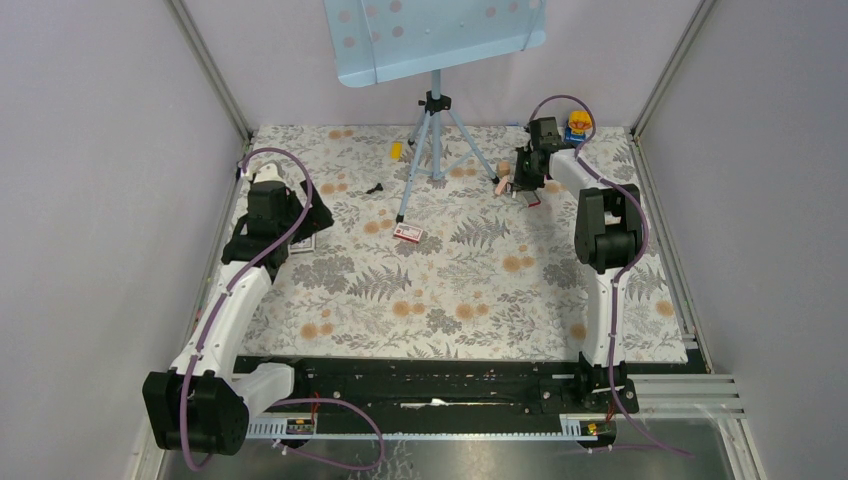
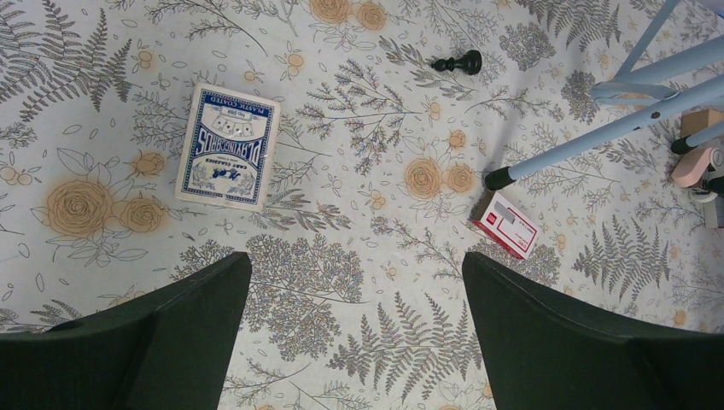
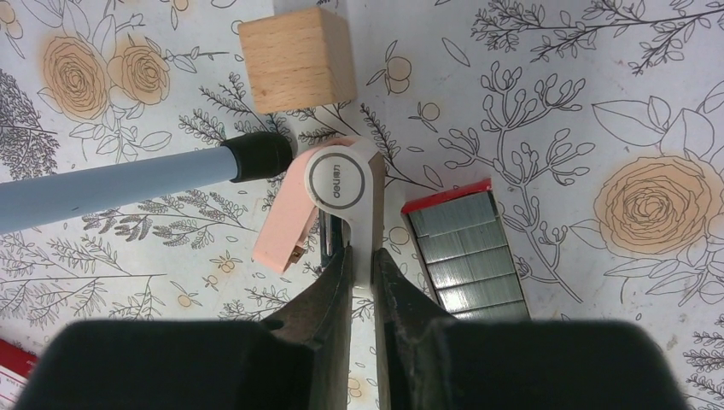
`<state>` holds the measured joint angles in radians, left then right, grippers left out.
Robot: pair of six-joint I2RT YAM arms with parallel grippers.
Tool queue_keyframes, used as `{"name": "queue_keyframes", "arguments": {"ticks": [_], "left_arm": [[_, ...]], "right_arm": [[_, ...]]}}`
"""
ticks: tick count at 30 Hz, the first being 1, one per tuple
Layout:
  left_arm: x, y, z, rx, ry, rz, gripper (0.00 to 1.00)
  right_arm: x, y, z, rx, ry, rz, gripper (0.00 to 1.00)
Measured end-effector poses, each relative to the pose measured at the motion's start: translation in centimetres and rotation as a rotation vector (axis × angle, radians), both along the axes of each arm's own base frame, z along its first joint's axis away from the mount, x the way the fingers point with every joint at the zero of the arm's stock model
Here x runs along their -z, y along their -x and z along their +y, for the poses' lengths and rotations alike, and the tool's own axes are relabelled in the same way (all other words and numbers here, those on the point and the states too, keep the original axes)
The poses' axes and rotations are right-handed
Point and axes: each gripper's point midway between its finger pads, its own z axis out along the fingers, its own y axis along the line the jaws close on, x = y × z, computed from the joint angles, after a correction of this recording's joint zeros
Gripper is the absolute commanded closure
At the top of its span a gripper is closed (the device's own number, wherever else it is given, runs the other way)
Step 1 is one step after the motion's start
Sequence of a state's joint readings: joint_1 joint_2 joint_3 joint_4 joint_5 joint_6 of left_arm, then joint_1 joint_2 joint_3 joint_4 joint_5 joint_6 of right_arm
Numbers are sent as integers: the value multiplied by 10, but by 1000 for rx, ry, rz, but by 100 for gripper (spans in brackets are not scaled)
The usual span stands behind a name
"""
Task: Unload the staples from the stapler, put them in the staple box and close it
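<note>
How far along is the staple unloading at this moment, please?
Done: the stapler lies hinged open by the wooden block. In hand: the right end effector pinches its white arm; the left end effector hangs open, idle. Left: drawing the staples out; I see no strip outside it except those in the red-edged box.

stapler (image 3: 329, 201): between tripod foot (image 3: 256, 156) and staple tray (image 3: 461, 256)
block (image 3: 296, 58): just beside tripod foot
cards (image 2: 226, 147): left of box (image 2: 505, 225)
</note>
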<state>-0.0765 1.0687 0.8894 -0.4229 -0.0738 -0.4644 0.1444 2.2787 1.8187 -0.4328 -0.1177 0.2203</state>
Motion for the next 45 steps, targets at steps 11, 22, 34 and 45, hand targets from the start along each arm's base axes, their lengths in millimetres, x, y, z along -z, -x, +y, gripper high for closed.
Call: {"name": "queue_keyframes", "arguments": {"ticks": [11, 22, 34, 45], "left_arm": [[-1, -1, -4, 19, 16, -6, 1], [4, 2, -41, 176, 100, -9, 3], [16, 50, -189, 556, 304, 9, 1], [25, 56, -249, 676, 430, 36, 1]], "right_arm": [[0, 28, 3, -13, 3, 8, 100], [-20, 117, 19, -6, -48, 21, 100], [-34, 200, 68, -63, -232, -3, 100], [-52, 235, 109, -71, -443, -71, 100]]}}
